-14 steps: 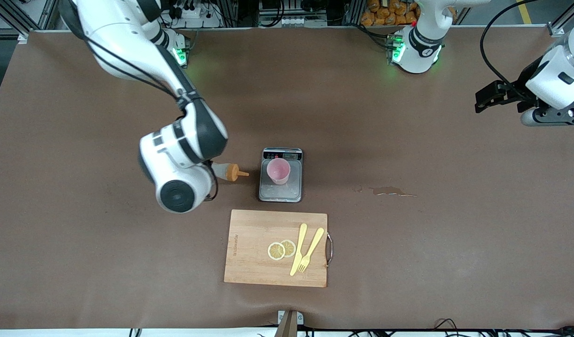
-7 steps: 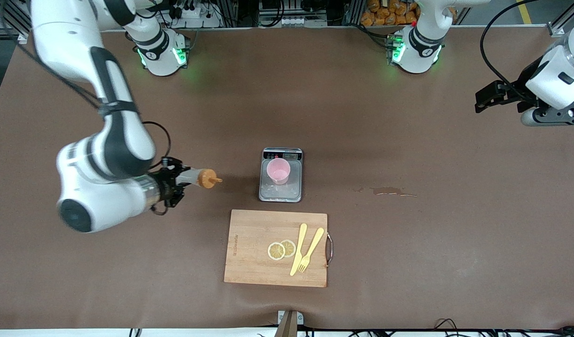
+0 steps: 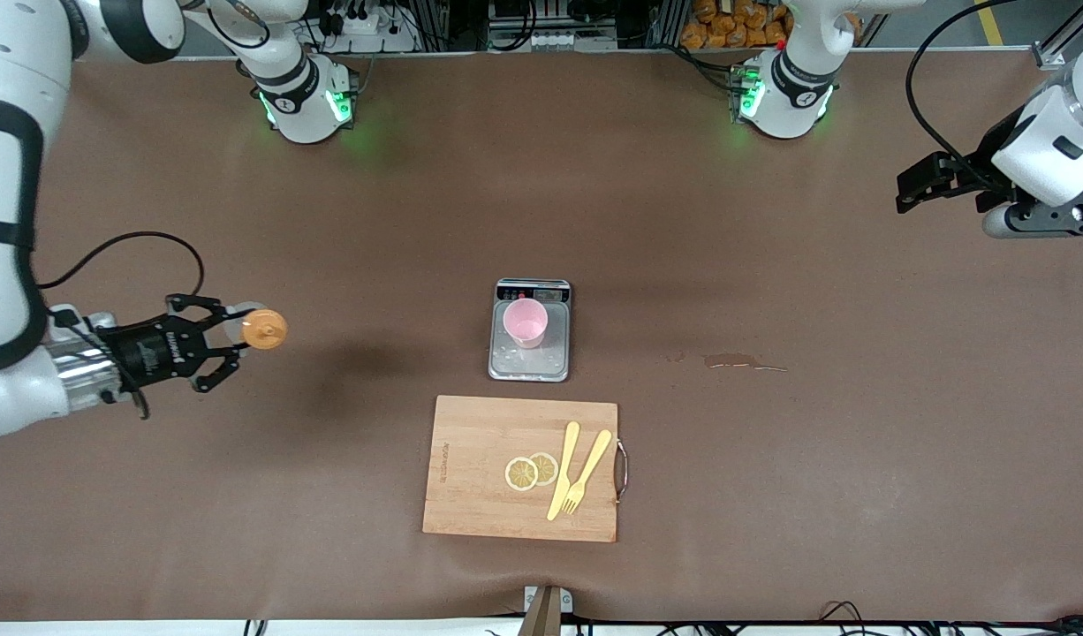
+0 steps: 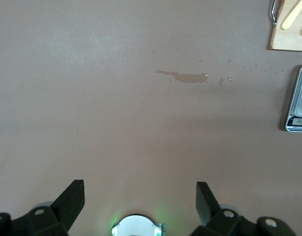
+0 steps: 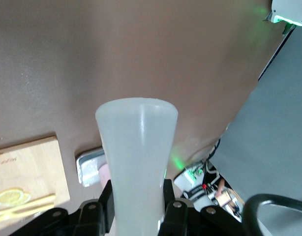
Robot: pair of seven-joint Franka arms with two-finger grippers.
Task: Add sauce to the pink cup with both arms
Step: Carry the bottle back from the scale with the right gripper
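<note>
While right gripper [image 3: 228, 340] clamps sauce [image 3: 257, 329] well apart from pink cup [image 3: 526, 321] — carry nozzle over cup, tip, squeeze gently; left gripper [image 3: 926, 181], jaws apart, waits.

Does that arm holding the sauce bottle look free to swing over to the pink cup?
Probably yes. The right end effector grips the sauce bottle over bare table toward its own end; nothing stands between it and the pink cup on the scale.
</note>
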